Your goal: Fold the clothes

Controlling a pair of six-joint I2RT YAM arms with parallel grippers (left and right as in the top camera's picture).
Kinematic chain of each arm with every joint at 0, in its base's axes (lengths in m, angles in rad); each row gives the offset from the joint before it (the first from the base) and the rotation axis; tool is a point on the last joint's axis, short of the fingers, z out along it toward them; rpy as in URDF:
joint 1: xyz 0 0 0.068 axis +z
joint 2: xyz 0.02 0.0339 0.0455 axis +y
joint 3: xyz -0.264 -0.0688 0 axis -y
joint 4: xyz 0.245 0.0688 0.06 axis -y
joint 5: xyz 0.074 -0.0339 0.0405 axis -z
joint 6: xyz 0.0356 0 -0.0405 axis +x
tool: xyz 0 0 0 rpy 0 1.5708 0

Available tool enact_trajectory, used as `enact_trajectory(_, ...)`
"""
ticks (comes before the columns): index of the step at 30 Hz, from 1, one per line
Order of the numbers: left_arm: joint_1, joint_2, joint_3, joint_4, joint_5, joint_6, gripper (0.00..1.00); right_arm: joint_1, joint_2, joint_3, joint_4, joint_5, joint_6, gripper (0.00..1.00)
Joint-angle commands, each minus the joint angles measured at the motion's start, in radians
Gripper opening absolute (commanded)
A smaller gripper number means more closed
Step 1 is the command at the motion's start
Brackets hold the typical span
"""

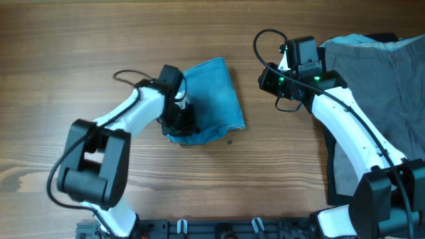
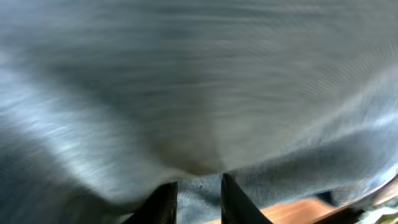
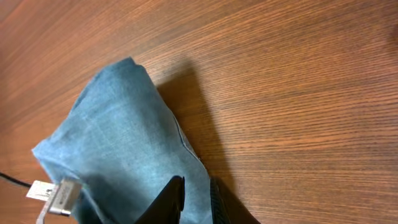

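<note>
blue denim, the cloth (image 1: 216, 93) lies roughly folded at the middle of the counter (image 1: 60, 60), its near-left edge bunched. the left gripper (image 1: 183, 121) sits on that bunched edge, its fingers (image 2: 163, 202) slightly apart with nothing between them, so it looks to be not yet pinching the cloth. the right gripper (image 1: 265, 79) hangs just right of the cloth, apart from it, nearly pressed together and holding nothing. a grey pile (image 1: 378, 86) waits at the far right. the step in hand seems to be one fold of the cloth. next, the bunched edge likely needs carrying across and laying flat, aligned.
</note>
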Motion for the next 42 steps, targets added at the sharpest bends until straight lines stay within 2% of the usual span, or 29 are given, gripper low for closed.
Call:
enact_trajectory(1,0.204,0.049,-0.084,0.015,-0.252,-0.093,0.22,0.002,-0.009,-0.003,0.005,-0.082,-0.074,0.19)
enact_trajectory(5,0.425,0.048,0.06,0.047,-0.238,0.061,0.2,0.021,-0.009,-0.003,0.01,-0.15,-0.248,0.18)
enact_trajectory(7,0.487,0.047,0.182,0.026,-0.135,0.117,0.24,0.05,-0.009,-0.003,0.022,-0.15,-0.294,0.19)
enact_trajectory(9,0.5,0.047,0.313,-0.034,-0.057,0.178,0.3,0.089,-0.004,-0.003,0.057,-0.161,-0.309,0.18)
enact_trajectory(12,0.493,0.045,0.464,-0.2,-0.05,0.218,0.38,0.16,0.018,-0.004,0.153,-0.161,-0.296,0.18)
enact_trajectory(13,0.493,0.038,0.502,-0.283,-0.05,0.221,0.4,0.188,0.033,-0.004,0.21,-0.161,-0.278,0.18)
enact_trajectory(16,0.505,0.009,0.509,-0.396,-0.05,0.224,0.42,0.232,0.103,-0.004,0.349,-0.159,-0.25,0.18)
enact_trajectory(17,0.516,-0.005,0.509,-0.426,-0.018,0.271,0.43,0.236,0.148,-0.004,0.401,-0.162,-0.211,0.18)
enact_trajectory(19,0.548,-0.07,0.509,-0.483,0.137,0.382,0.44,0.236,0.262,-0.004,0.547,-0.282,-0.084,0.18)
enact_trajectory(21,0.571,-0.145,0.509,-0.499,0.166,0.399,0.46,0.237,0.356,-0.004,0.697,-0.422,-0.046,0.22)
enact_trajectory(23,0.577,-0.231,0.508,-0.511,0.138,0.399,0.49,0.24,0.463,-0.004,0.834,-0.489,0.052,0.22)
enact_trajectory(27,0.575,-0.288,0.467,-0.587,-0.043,0.283,0.63,0.241,0.568,-0.004,0.842,-0.496,0.111,0.22)
enact_trajectory(28,0.575,-0.285,0.433,-0.574,-0.044,0.272,0.66,0.241,0.568,-0.004,0.842,-0.494,0.117,0.22)
enact_trajectory(30,0.575,-0.284,0.302,-0.481,-0.039,0.196,0.79,0.241,0.565,-0.004,0.845,-0.482,0.117,0.22)
enact_trajectory(33,0.575,-0.28,0.064,-0.241,0.043,0.094,1.0,0.241,0.565,-0.004,0.837,-0.488,0.116,0.22)
enact_trajectory(36,0.575,-0.257,-0.192,0.083,0.165,-0.014,1.0,0.241,0.565,-0.004,0.835,-0.5,0.115,0.22)
enact_trajectory(39,0.575,-0.231,-0.322,0.285,0.172,-0.086,1.0,0.241,0.565,-0.004,0.834,-0.496,0.111,0.22)
enact_trajectory(42,0.568,-0.195,-0.371,0.394,0.174,-0.106,1.0,0.241,0.565,-0.004,0.834,-0.492,0.112,0.22)
